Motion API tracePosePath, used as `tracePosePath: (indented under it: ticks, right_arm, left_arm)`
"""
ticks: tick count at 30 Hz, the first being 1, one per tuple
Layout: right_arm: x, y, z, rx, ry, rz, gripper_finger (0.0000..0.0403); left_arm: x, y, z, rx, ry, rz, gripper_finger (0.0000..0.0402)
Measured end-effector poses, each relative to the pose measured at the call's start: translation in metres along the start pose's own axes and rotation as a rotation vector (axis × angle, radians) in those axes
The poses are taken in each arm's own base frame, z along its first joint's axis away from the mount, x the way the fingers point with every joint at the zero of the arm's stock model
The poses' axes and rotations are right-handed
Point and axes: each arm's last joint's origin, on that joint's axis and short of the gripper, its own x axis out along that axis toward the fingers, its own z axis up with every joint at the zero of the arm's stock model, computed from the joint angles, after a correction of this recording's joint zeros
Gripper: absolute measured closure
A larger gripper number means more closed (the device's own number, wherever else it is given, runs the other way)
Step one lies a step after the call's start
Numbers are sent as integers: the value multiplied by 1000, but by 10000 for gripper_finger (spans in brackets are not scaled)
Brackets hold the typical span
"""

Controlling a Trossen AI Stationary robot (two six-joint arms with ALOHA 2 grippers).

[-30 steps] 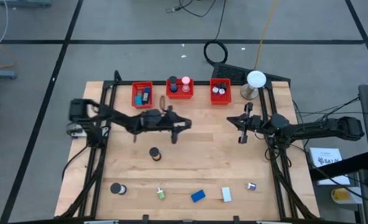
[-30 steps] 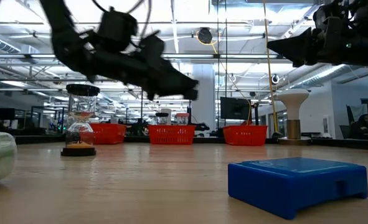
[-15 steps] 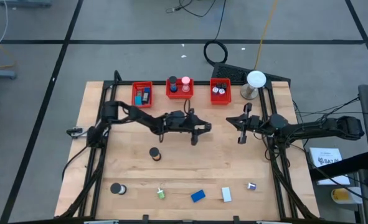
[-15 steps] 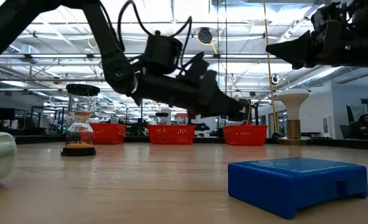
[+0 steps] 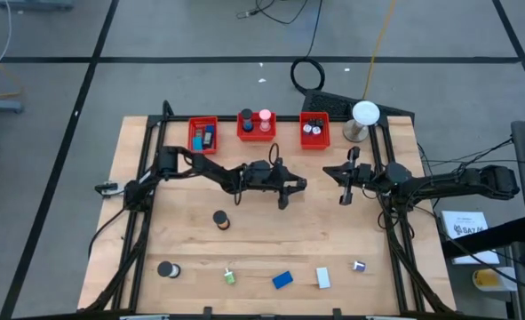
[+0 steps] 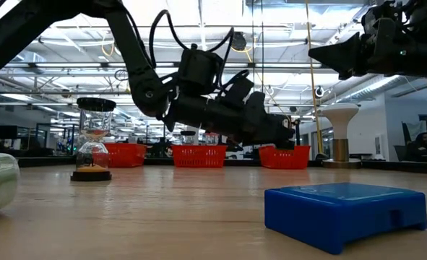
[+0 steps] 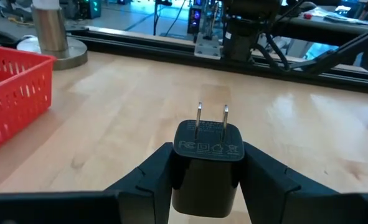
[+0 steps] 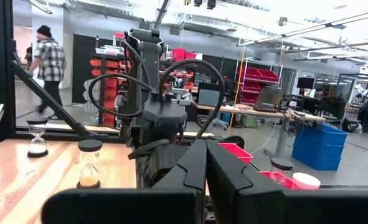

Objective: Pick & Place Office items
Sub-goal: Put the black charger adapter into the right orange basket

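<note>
The table point(image 5: 333, 240) is the biggest thing under me, pale wood with a black frame around it. My left arm reaches across its middle, and my right arm waits over the right side, level with the left.

Along the far edge stand three red bins: the left bin point(image 5: 202, 135) with blue and dark items inside, the middle bin point(image 5: 256, 126) with a pink-topped and a dark-topped piece, and the right bin point(image 5: 314, 132) with round dark items. Just right of that bin stands the white dome point(image 5: 364, 114).

My left gripper point(image 5: 284, 185) hangs above the table centre, below the gap between the middle and right bins. Its fingers point(image 7: 154, 176) pinch a black plug point(image 7: 207, 167) from both sides, prongs pointing up.

My right gripper point(image 5: 346, 188) has its fingers point(image 8: 190, 171) pressed together with nothing between them.

On the near part of the table lie, apart from each other, a blue block point(image 5: 282, 280), a white piece point(image 5: 322, 278), two hourglasses, a green bit point(image 5: 230, 277) and a small purplish piece point(image 5: 358, 266).
</note>
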Motion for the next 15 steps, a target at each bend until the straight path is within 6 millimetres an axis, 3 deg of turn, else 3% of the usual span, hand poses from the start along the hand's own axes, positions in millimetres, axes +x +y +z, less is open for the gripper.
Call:
tracePosePath:
  ticks: [15]
  right_arm:
    - [0,0,1,9,-9,1,403]
  left_arm:
    - [5,7,-11,-5,-10,54,255]
